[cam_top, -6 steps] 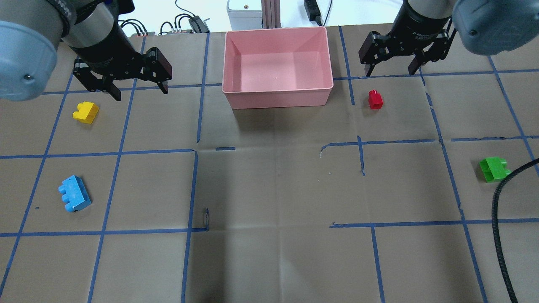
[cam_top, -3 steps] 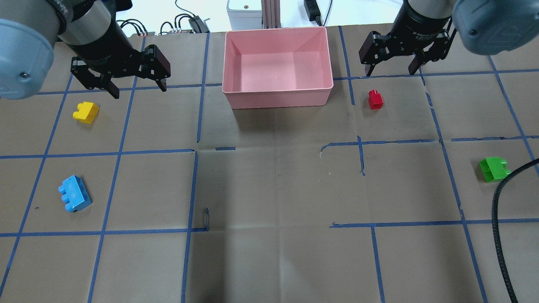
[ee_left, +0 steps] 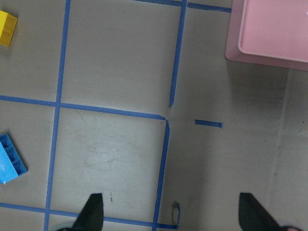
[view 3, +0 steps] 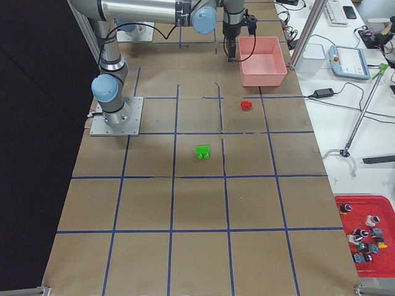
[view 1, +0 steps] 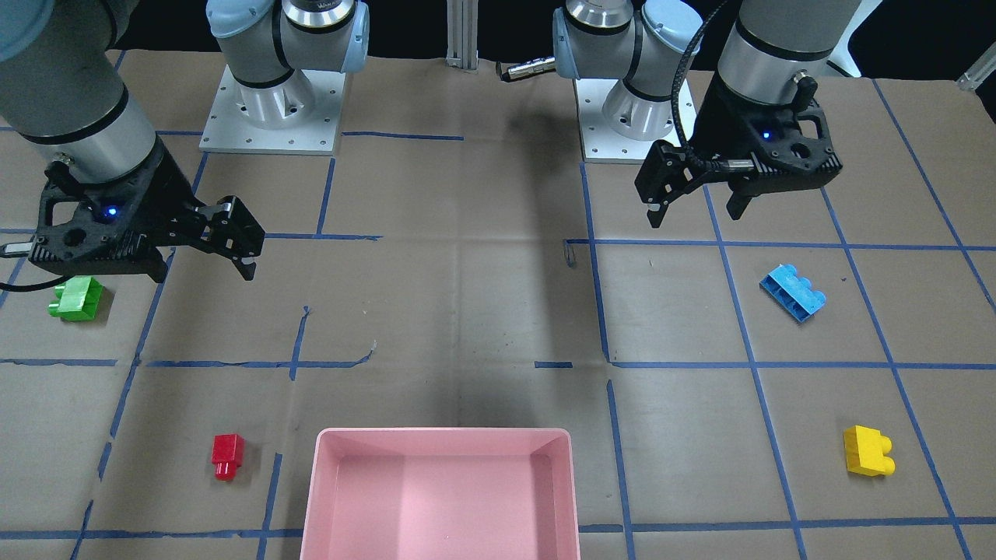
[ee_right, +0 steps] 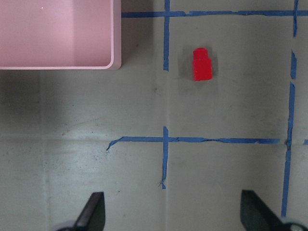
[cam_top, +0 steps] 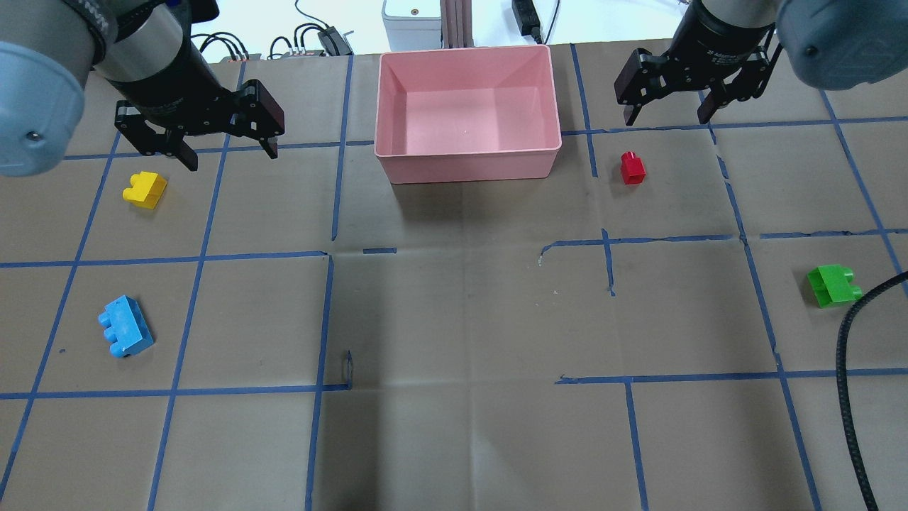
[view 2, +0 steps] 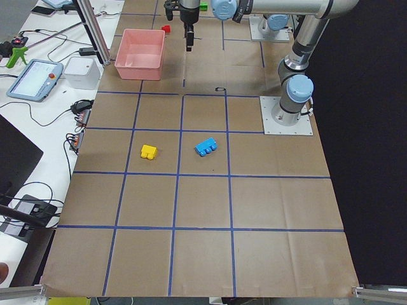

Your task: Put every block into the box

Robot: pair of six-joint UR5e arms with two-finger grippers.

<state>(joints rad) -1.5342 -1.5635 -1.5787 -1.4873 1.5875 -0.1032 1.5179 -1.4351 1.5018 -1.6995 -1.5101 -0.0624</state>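
Observation:
The pink box (cam_top: 468,165) stands empty at the table's far middle. All blocks lie on the table outside it. The yellow block (cam_top: 145,189) and blue block (cam_top: 125,336) are on the left. The red block (cam_top: 632,168) is just right of the box, and the green block (cam_top: 833,285) is far right. My left gripper (cam_top: 230,152) hovers open and empty, beyond and right of the yellow block. My right gripper (cam_top: 667,117) hovers open and empty, just beyond the red block (ee_right: 202,64).
A black cable (cam_top: 848,397) hangs over the table's right side near the green block. Electronics and cables lie beyond the far edge. The two arm bases (view 1: 272,109) stand on the robot's side. Blue tape lines grid the brown surface.
Both grippers have drifted slightly: the left one toward the left and far side, the right one to the right and far side. Both stay open. No block has moved.

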